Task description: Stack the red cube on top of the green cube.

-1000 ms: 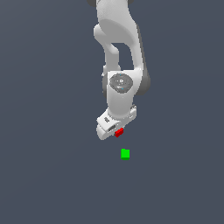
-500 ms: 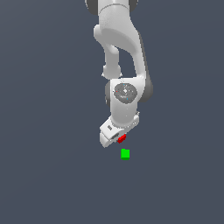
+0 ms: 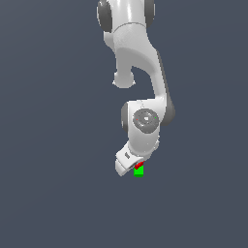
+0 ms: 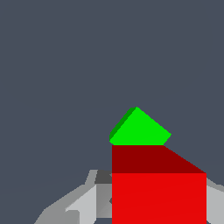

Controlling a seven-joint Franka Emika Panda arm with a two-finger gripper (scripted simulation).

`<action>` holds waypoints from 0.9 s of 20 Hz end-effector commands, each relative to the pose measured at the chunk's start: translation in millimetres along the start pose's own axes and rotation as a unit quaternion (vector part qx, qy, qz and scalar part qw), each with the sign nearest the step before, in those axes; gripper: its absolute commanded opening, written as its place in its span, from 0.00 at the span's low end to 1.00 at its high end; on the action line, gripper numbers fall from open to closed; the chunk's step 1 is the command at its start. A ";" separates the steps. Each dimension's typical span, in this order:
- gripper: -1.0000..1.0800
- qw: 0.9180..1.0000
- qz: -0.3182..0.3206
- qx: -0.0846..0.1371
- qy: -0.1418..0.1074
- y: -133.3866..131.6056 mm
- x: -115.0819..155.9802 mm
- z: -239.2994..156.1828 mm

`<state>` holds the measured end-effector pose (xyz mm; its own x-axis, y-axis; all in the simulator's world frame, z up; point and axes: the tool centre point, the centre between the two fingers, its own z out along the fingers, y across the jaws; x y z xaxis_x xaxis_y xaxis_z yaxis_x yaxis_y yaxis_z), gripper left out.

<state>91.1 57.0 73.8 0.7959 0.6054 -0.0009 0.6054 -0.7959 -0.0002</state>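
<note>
Wrist view: the fingers (image 4: 83, 203) pinch the red cube (image 4: 158, 197) from both sides, and the cube fills the space between them. The green cube (image 4: 140, 129) shows just past the red one, partly covered by it. Exterior view: the gripper (image 3: 136, 166) hangs at the end of the white arm (image 3: 140, 87) with the red cube over the back part of the green cube (image 3: 139, 171); contact between them cannot be judged. A plain dark grey surface (image 3: 53, 193) surrounds both

I see the red cube (image 3: 138, 165) in my hand (image 3: 131, 163). It sits over the back part of the green cube (image 3: 139, 171). Whether they touch, I cannot tell.
</note>
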 end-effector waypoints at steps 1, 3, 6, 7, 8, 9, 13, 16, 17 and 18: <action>0.00 1.000 0.000 0.000 0.001 2.2 8.1 3.9; 0.00 1.000 0.000 0.000 0.000 3.3 12.6 7.0; 0.00 1.000 0.000 0.000 0.000 4.5 17.5 9.7; 0.00 1.000 0.000 0.000 0.000 4.8 18.7 10.4; 0.00 1.000 0.000 0.000 0.000 5.1 19.7 10.9; 0.00 1.000 0.000 0.000 0.000 5.2 20.4 11.3; 0.96 1.000 0.000 0.000 0.000 5.5 21.3 11.8; 0.96 1.000 0.000 0.000 0.000 5.5 21.3 11.8; 0.96 1.000 0.000 0.000 0.000 5.5 21.3 11.8; 0.96 1.000 0.000 0.000 0.000 5.5 21.3 11.8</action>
<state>111.3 65.5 61.9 0.7962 0.6050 -0.0004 0.6050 -0.7962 0.0002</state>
